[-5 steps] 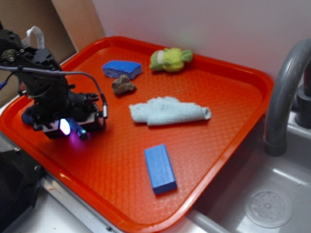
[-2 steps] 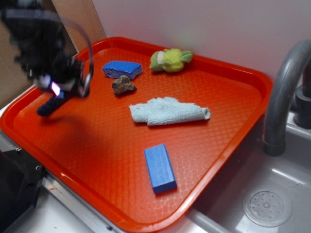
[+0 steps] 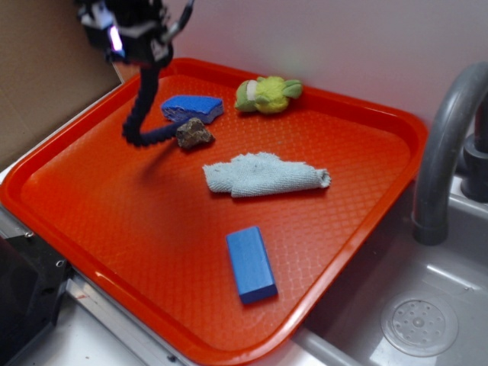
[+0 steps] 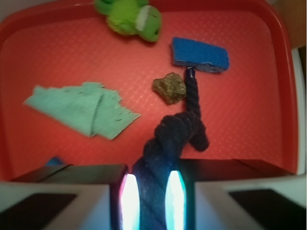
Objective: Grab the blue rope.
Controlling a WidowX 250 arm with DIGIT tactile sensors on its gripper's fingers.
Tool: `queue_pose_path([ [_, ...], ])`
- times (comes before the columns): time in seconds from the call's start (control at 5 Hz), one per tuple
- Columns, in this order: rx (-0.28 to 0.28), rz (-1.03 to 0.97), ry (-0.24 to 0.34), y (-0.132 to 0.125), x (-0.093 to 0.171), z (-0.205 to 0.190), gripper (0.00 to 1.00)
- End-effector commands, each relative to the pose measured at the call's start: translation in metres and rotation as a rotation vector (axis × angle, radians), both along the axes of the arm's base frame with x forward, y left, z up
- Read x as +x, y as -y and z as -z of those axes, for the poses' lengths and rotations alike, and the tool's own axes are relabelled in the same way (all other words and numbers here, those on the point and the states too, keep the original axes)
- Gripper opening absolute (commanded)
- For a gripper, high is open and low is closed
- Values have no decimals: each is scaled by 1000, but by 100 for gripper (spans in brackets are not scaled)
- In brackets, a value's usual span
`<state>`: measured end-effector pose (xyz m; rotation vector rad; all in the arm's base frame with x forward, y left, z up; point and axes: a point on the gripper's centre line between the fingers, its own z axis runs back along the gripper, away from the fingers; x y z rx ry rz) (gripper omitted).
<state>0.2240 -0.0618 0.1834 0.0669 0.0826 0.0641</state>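
**Rope's off the tray, gripper's got it**

Going near to far: the blue block (image 3: 251, 264) is sitting flat toward the near edge of the red tray (image 3: 366, 229), nowhere close to the action. Past it, mid-tray, the light green cloth (image 3: 263, 174) is lying crumpled. Further back there's a brown rock (image 3: 194, 133), then the blue sponge (image 3: 191, 107) and a green plush toy (image 3: 266, 93) along the far edge.

The blue rope (image 3: 142, 111) is hanging over the far left part of the tray, dangling from the gripper (image 3: 128, 40) with its lower end curling toward the rock. Can't tell if that tip is actually touching the tray or the rock.

In the wrist view the jaws are sitting narrow, pinching the rope (image 4: 165, 143) between the two glowing pads (image 4: 128, 201), so it's clamped near one end and the rest is drooping under its own weight. Looks to me like the grab itself is basically done.
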Motion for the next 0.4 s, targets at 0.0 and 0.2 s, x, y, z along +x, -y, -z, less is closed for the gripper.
queue_pose_path([
  [0.0, -118, 83, 119, 9, 6, -86, 0],
  [0.2, -116, 66, 151, 1, 4, -94, 0],
])
